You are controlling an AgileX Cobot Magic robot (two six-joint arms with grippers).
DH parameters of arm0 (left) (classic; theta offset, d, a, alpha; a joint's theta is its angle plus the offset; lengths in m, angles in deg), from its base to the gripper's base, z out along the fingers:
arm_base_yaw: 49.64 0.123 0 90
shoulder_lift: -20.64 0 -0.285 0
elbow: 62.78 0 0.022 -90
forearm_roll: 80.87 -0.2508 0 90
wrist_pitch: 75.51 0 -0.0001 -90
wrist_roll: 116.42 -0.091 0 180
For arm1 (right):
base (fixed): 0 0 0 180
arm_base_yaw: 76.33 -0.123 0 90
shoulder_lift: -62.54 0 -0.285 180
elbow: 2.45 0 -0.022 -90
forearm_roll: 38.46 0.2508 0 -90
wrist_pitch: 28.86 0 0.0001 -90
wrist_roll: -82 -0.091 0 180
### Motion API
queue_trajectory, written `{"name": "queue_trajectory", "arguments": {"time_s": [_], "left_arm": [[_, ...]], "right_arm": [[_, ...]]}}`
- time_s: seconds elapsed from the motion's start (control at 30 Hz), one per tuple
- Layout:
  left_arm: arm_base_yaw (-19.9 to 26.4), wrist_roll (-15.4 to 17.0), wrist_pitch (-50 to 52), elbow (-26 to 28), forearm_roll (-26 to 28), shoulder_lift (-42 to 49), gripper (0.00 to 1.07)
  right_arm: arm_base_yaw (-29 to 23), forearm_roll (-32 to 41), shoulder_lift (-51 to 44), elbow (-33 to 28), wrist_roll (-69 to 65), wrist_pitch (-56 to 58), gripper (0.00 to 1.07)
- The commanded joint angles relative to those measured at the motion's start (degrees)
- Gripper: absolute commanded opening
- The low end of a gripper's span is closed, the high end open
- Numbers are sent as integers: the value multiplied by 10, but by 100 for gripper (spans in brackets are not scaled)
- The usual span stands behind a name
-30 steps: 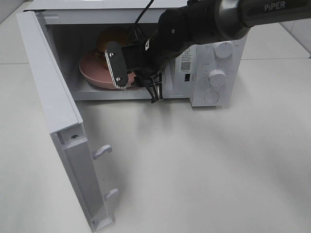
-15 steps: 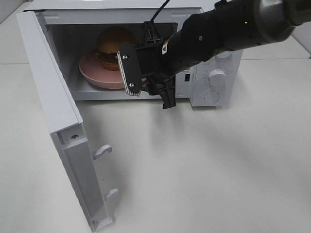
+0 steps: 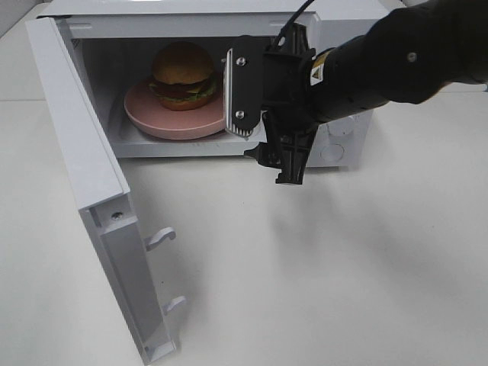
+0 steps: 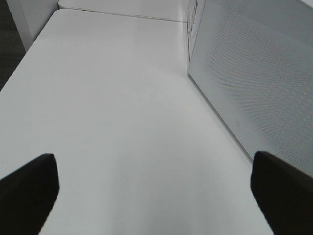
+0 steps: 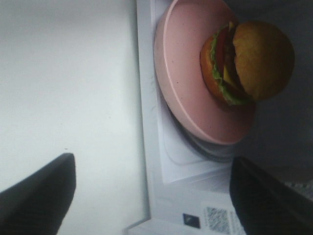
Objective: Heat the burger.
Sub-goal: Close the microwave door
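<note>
Status: loading judged complete, heating not begun. The burger (image 3: 181,72) sits upright on the pink plate (image 3: 141,114), which rests inside the microwave (image 3: 191,24) cavity. The right end effector (image 5: 151,166) hangs just in front of the cavity mouth with its jaws spread and nothing between them, clear of both plate and burger. The left end effector (image 4: 152,161) is likewise released and empty, high over the counter (image 3: 305,267) beside a perforated white panel. The microwave door (image 3: 84,152) stands wide open. Outstanding, in my judgement: shut the door, then set the controls, which the right arm mostly hides in the high view.
</note>
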Motion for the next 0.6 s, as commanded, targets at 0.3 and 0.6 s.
{"name": "queue_trajectory", "arguments": {"time_s": [0.3, 0.6], "left_arm": [[1, 1, 10, -1, 3, 7, 100], [1, 1, 10, -1, 3, 7, 100]], "right_arm": [[1, 0, -123, -58, -347, 79, 78], [1, 0, -208, -79, -443, 233, 78]]}}
